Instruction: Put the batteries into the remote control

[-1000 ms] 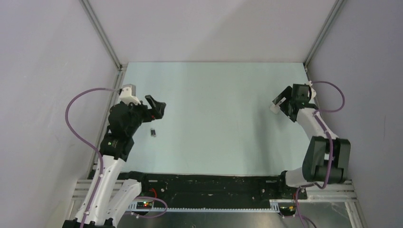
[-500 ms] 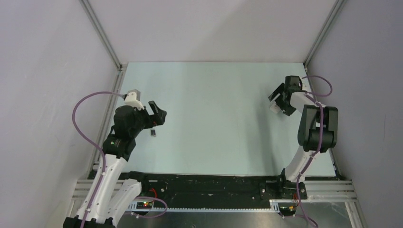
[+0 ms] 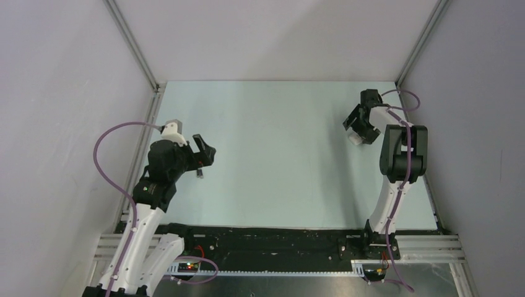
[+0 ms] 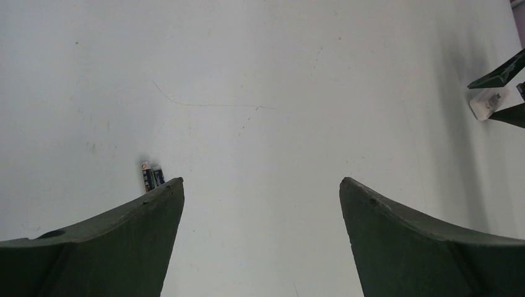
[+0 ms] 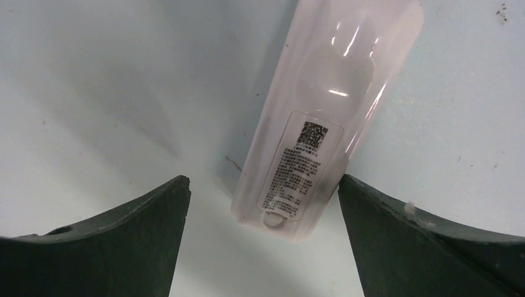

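One pale table is shared by both arms, and nothing of the loading is seen to be done on it yet.

The left arm is bent over the table's left side and the right arm is reached out to the far right.

The left gripper is held wide open above the surface with nothing between its fingers; the batteries are seen just past its left fingertip, not between the jaws.

The right gripper is also spread wide. Its fingers are set on either side of the near end of the remote control, and no grip is shown.

The remote control is laid flat on its face at the far right of the table, with the printed label on its back turned up. No open battery compartment is visible.

The batteries are laid side by side, touching, on the left of the table, well apart from the remote.

By this judgement, the task is at its start. The remote has to be taken hold of, its compartment opened, and both cells picked up, carried across and seated.
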Controlling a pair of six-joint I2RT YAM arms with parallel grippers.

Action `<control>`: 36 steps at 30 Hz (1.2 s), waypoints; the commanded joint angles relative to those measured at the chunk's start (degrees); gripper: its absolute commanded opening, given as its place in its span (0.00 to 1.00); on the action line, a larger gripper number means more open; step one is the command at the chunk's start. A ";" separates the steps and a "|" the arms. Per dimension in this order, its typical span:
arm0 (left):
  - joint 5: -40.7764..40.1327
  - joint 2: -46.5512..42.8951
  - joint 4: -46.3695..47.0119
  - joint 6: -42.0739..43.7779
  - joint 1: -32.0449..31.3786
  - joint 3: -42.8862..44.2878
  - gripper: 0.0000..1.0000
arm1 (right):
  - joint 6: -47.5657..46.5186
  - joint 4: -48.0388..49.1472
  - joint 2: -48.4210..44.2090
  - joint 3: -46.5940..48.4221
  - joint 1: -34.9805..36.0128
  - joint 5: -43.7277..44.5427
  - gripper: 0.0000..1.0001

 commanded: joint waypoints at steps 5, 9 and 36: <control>2.76 0.41 -0.05 0.86 0.69 0.47 0.98 | -0.29 -8.79 4.58 6.47 0.13 2.46 0.90; 4.51 1.01 0.02 0.66 1.45 0.51 0.98 | 0.26 -10.01 5.37 7.05 0.01 2.06 0.83; 1.71 1.42 -0.35 -8.10 5.78 0.45 0.98 | -7.04 1.43 -28.87 -16.21 16.26 -2.05 0.30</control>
